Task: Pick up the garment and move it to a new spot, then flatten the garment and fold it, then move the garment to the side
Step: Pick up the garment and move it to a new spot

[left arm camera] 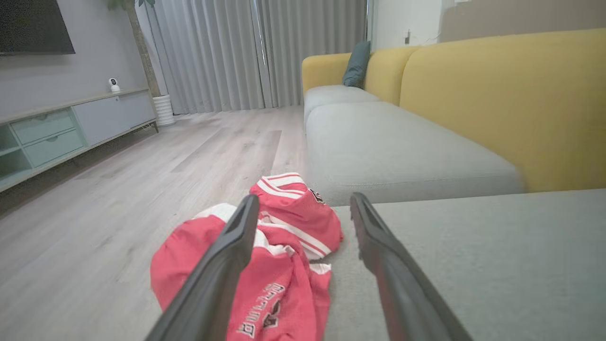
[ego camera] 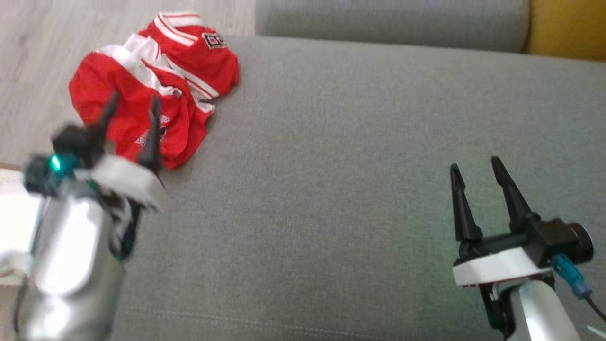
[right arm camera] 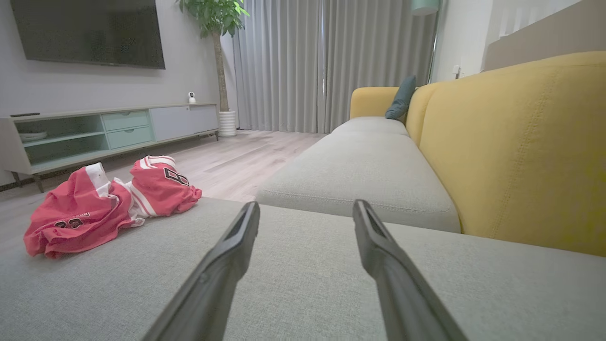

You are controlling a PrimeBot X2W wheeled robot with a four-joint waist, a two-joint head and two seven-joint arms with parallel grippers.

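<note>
The left gripper [ego camera: 134, 100] hangs at the lower left, blurred, fingers spread apart and empty. The right gripper [ego camera: 475, 163] sits lower right, fingers parted too.

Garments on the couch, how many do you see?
1: the red jersey, crumpled at the far left corner of the grey seat cushion; its folds could hide another.
</note>
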